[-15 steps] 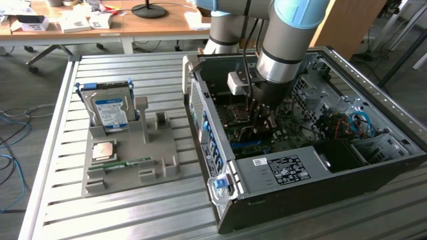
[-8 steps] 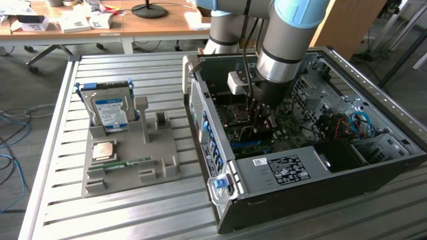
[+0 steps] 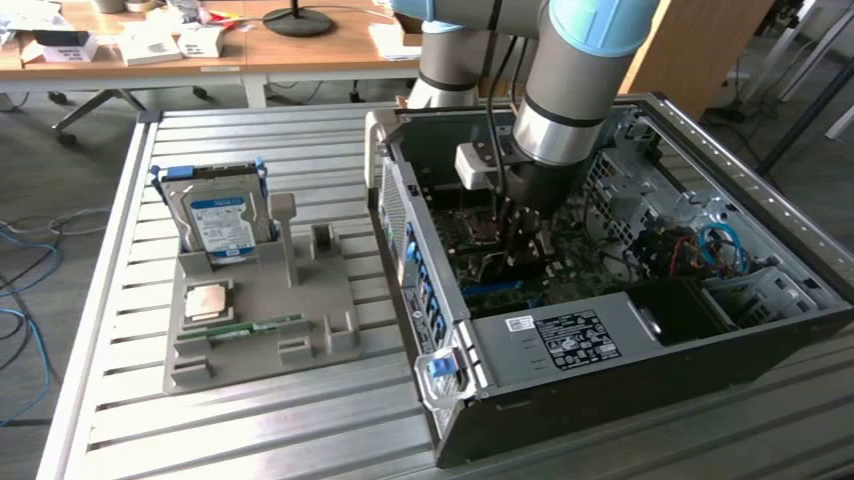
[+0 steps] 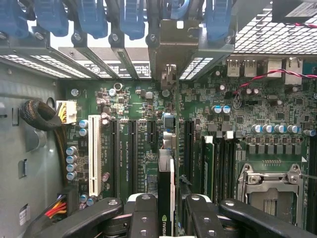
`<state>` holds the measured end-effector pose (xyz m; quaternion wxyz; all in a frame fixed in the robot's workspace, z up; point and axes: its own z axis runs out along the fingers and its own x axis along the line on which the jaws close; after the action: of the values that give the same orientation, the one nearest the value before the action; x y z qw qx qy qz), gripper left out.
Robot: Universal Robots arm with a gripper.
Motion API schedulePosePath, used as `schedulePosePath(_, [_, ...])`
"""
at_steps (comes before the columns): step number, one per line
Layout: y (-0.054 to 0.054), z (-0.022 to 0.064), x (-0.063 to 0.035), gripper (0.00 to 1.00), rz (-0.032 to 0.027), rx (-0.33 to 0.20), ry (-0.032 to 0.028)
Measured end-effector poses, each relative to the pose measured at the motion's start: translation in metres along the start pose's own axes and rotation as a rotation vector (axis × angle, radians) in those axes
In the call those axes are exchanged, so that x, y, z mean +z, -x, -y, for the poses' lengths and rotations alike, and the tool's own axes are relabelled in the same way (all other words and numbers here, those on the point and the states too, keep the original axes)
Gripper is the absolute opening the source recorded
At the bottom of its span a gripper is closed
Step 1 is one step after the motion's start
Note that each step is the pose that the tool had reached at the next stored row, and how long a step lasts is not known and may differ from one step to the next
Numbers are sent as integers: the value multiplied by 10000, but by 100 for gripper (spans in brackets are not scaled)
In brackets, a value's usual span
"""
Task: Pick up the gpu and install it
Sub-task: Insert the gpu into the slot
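Observation:
The gpu is seen edge-on as a thin dark card, standing upright between my fingers. My gripper is shut on the gpu. The card hangs over the green motherboard, in line with the black expansion slots, and its far end points at the case's rear slot openings. I cannot tell whether its edge touches a slot. In the exterior view my gripper reaches down inside the open computer case, over the board's middle.
A grey holder tray at the exterior view's left carries a hard drive with a blue label, a green memory stick and a small tan square part. Red and blue cables and a processor socket lie inside the case.

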<state>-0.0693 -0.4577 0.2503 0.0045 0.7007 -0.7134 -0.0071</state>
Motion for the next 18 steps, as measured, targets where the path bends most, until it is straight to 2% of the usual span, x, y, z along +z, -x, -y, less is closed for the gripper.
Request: schedulePosePath(18, [0, 1, 29, 26, 0, -91, 0])
